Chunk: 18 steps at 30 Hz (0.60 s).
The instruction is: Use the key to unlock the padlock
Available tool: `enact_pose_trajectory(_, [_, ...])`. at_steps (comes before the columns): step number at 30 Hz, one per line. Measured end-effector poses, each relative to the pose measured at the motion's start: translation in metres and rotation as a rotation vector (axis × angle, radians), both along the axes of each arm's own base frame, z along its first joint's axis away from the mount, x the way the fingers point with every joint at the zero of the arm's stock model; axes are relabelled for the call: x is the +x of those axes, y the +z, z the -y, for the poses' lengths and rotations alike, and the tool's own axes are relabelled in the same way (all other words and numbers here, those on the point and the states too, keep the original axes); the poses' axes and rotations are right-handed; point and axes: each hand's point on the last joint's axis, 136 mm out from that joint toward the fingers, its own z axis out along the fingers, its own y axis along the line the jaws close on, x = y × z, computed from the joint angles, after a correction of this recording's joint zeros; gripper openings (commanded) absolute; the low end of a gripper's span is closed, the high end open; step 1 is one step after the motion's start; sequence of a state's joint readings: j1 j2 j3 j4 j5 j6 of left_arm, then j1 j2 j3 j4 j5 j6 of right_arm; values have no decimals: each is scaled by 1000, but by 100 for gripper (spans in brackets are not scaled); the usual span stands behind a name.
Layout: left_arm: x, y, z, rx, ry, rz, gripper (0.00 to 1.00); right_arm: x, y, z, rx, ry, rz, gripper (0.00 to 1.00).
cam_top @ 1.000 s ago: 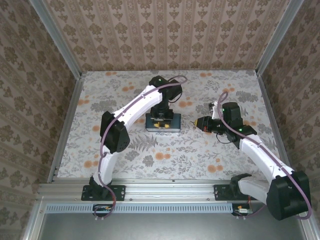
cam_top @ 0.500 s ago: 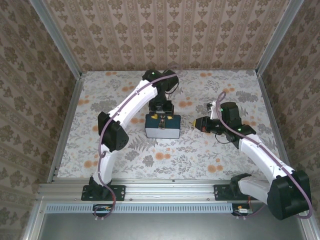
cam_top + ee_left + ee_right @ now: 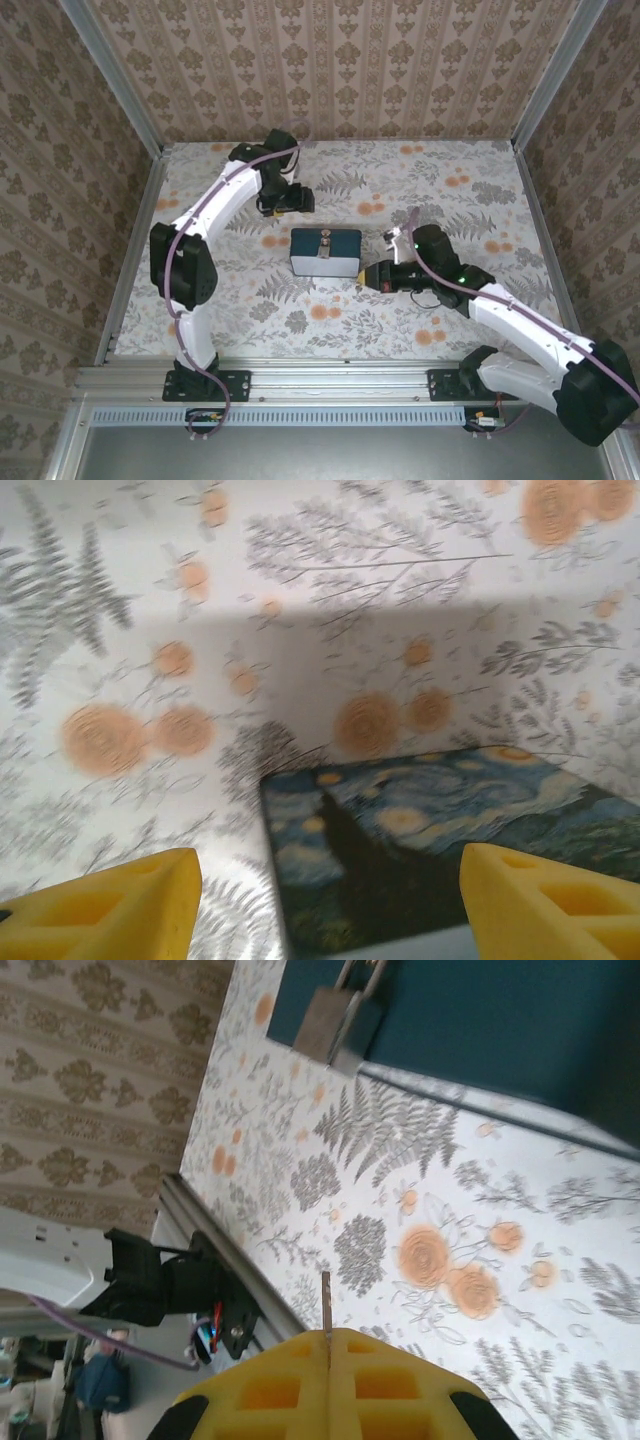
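- A robotics lab test cell dressed as a room: damask wallpaper panels (image 3: 330, 70) close in three sides, framed by bare aluminium posts (image 3: 112, 75).
- A floral-printed sheet (image 3: 250, 320) covers the table.
- Two white arms, the left arm (image 3: 215, 200) and the right arm (image 3: 520, 320), are bolted to a metal rail (image 3: 340, 380) at the near edge.

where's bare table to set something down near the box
Bare: the wide strip between the box and the near rail, and the far right corner of the table. Crowded: the box's right end, where the right gripper holds the key, and its far left, where the left gripper hovers open.
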<state>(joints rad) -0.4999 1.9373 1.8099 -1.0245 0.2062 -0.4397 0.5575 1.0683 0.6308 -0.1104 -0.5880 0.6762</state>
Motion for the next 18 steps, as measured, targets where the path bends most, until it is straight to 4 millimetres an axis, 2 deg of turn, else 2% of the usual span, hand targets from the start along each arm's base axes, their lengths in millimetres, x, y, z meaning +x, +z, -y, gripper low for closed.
enact_pose_trajectory(6, [13, -2, 28, -169, -57, 33, 66, 10, -10, -21, 34, 24, -16, 0])
enact_pose_trajectory(8, [13, -6, 31, -211, -63, 20, 66, 13, -13, -28, 52, 48, -15, 0])
enact_pose_trajectory(15, [1, -17, 38, -305, -92, -47, 66, 16, -42, -46, 33, 148, -59, 0])
enact_pose_trajectory(18, [-3, -21, 36, -329, -93, -74, 65, 24, -44, -51, 36, 181, -47, 0])
